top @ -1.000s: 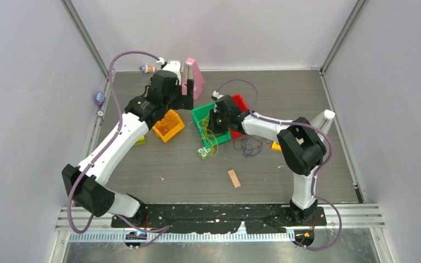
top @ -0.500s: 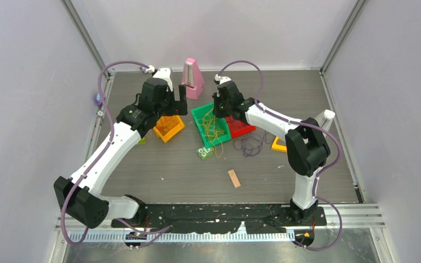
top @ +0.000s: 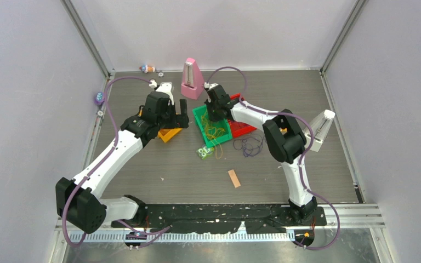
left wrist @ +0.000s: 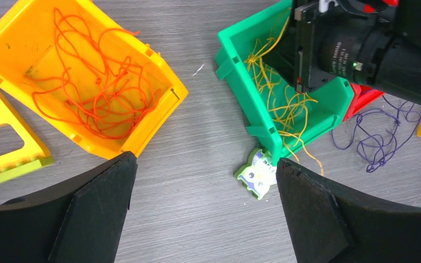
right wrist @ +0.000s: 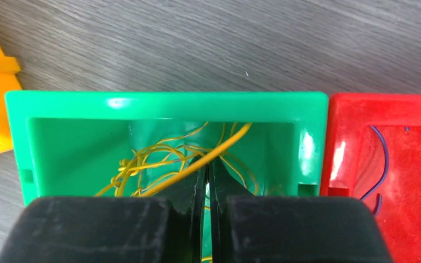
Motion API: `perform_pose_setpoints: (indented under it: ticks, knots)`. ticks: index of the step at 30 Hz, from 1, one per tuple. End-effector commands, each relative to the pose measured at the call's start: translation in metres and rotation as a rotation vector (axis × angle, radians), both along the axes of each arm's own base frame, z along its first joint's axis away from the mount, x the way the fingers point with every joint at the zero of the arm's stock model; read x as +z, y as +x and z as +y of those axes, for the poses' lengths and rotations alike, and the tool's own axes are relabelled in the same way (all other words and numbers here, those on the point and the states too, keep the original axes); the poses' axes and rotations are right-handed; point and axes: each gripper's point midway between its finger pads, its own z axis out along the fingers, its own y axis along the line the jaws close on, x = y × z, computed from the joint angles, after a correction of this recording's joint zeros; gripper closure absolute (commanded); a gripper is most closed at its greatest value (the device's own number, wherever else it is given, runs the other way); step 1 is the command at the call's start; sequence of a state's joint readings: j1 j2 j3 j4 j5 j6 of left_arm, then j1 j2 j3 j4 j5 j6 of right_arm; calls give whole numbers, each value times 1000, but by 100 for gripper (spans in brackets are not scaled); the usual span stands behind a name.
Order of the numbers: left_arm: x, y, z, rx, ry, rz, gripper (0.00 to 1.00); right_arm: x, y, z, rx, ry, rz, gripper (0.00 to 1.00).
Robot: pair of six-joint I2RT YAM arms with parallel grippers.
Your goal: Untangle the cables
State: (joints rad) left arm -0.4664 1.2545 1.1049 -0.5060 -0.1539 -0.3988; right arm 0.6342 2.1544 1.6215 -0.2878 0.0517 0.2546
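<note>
**Pulling back on the left, pinching on the right**

Left gripper point(left wrist: 204, 164) has drawn back from the table's point(top: 159, 159) far edge. It hangs splayed wide and empty over the yellow bin point(left wrist: 167, 82), orange cables point(left wrist: 103, 98) loose inside. Right gripper point(right wrist: 204, 161) has shifted to the green bin's point(left wrist: 252, 112) far end, clamped, a yellow cable point(right wrist: 227, 139) seemingly pinched. Likely lifting that strand out. Purple cables point(left wrist: 374, 143) lie on the table, in front of the red bin point(right wrist: 411, 181). Grey wood-grain top, pale walls point(top: 214, 33) close round.

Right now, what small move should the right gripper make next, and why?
Probably raise the right gripper slowly: its jaws are shut, seemingly pinching one thin yellow cable strand, while the rest lies tangled in the green plastic bin below.
</note>
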Motion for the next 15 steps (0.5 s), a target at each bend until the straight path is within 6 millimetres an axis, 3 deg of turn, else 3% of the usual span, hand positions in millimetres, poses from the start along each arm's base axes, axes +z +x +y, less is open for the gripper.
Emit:
perform_pose_setpoints:
  ticks: [1, 3, 10, 15]
  knots:
    - [13, 5, -3, 15, -61, -54, 1, 2, 5, 13, 42, -25, 10, 90]
    - [11, 3, -3, 18, -69, -51, 1, 7, 6, 13, 45, -22, 6, 87]
    - [13, 3, -2, 24, -66, -43, 0, 76, 14, 8, 30, -6, -105, 73]
    - [11, 2, 0, 22, -41, -15, 1, 105, 10, -5, 6, -32, -129, 62]
